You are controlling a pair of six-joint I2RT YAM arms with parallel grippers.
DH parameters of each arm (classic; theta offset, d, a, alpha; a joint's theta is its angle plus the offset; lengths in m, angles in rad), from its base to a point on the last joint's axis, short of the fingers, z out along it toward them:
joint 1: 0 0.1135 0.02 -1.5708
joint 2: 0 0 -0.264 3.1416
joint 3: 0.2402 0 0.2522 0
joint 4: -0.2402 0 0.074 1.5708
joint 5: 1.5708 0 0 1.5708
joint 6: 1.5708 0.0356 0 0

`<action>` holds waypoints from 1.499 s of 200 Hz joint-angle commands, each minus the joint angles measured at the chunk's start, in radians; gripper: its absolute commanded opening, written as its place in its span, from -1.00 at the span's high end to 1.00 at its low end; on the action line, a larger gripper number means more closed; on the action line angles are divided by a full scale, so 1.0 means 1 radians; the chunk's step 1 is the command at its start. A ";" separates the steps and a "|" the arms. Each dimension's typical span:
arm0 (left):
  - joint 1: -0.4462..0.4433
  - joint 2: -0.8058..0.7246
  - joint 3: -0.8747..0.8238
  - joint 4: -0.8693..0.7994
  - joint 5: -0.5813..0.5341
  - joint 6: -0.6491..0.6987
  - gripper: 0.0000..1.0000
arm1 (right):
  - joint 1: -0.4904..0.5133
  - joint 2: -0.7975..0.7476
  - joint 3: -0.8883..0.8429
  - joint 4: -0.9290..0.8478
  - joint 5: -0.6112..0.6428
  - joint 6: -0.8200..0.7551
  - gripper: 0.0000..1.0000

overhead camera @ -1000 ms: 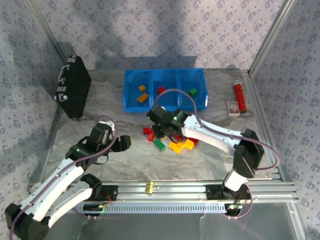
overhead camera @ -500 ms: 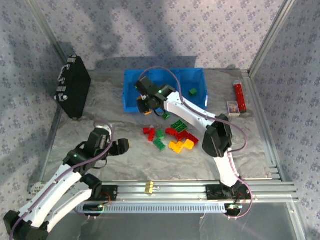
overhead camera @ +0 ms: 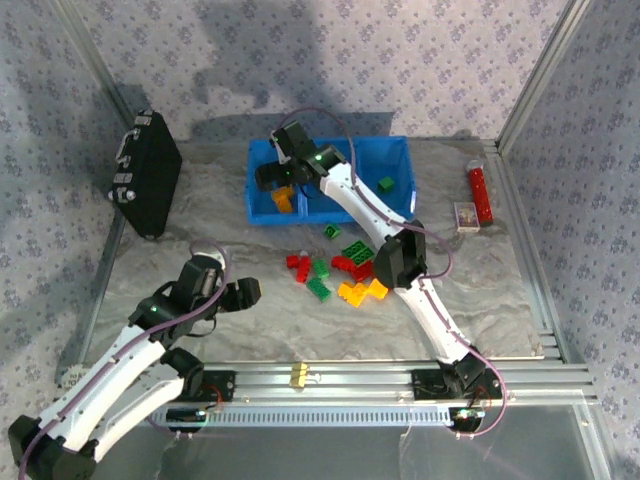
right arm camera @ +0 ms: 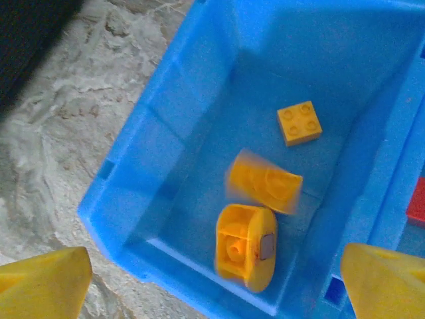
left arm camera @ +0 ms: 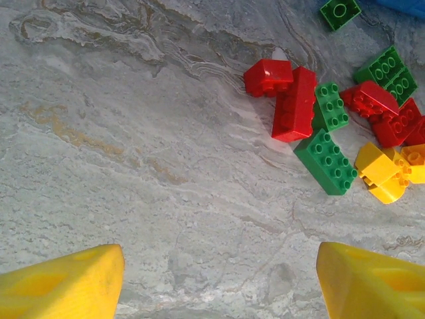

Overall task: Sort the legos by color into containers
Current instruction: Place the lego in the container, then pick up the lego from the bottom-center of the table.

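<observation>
Right arm (overhead camera: pixel 350 198) is stretched across the counter (overhead camera: pixel 200 200) to the left end of the blue tray (overhead camera: pixel 380 145). The right jaws hang over the left compartment (right arm camera: pixel 219 133), released. Their two yellow fingertips (right arm camera: pixel 46 286) sit at opposite lower corners of the wrist view, wide apart, with nothing between them.

Left compartment holds three orange-yellow legos:
- a square four-stud brick (right arm camera: pixel 299 123) lying flat;
- a second brick (right arm camera: pixel 264 183) mid-floor, blurred;
- a rounded brick (right arm camera: pixel 246 247) underside-up just beside it, near the tray wall.

A sliver of red (right arm camera: pixel 417 201) shows past the divider, in the middle compartment. From above, one green brick (overhead camera: pixel 386 183) lies in the right compartment.

Left arm (overhead camera: pixel 120 355) sits low over the near-left counter. The left jaws are released too, fingertips (left arm camera: pixel 66 286) well apart over bare counter, grasping nothing.

The loose pile (overhead camera: pixel 340 272) lies mid-counter in front of the tray: red, green and yellow bricks, several touching. In the left wrist view:
- a red brick (left arm camera: pixel 294 103) lies against a green one (left arm camera: pixel 330 106);
- a second green (left arm camera: pixel 327 161) sits just below them;
- yellow bricks (left arm camera: pixel 380 171) are at the right edge;
- a small green one (left arm camera: pixel 340 12) lies apart, nearer the tray.

Black case (overhead camera: pixel 148 175) stands at far left. Red tube (overhead camera: pixel 480 192) and small white box (overhead camera: pixel 465 216) are at far right.
</observation>
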 commanded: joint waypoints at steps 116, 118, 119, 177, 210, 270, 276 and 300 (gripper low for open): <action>-0.114 0.178 0.062 0.132 0.001 -0.021 -0.52 | 0.041 -0.863 -1.134 0.286 0.006 0.002 -0.84; -0.119 0.181 0.063 0.136 0.001 -0.023 -0.52 | 0.043 -0.875 -1.150 0.291 0.007 0.004 -0.83; -0.120 0.184 0.062 0.136 0.000 -0.023 -0.52 | 0.043 -0.881 -1.157 0.292 0.007 0.006 -0.83; -0.170 0.297 0.083 0.206 -0.019 -0.056 -0.52 | 0.130 -1.097 -1.510 0.327 0.046 0.060 -0.50; -0.168 0.294 0.096 0.213 -0.046 -0.075 -0.51 | 0.225 -1.078 -1.634 0.388 0.090 0.135 -0.50; -0.165 0.294 0.100 0.199 -0.040 -0.073 -0.51 | 0.306 -0.908 -1.634 0.415 0.127 0.185 -0.44; -0.164 0.292 0.097 0.196 -0.042 -0.072 -0.51 | 0.306 -0.894 -1.629 0.415 0.130 0.183 -0.44; -0.158 0.280 0.087 0.196 -0.045 -0.073 -0.51 | 0.307 -0.825 -1.596 0.415 0.121 0.170 -0.43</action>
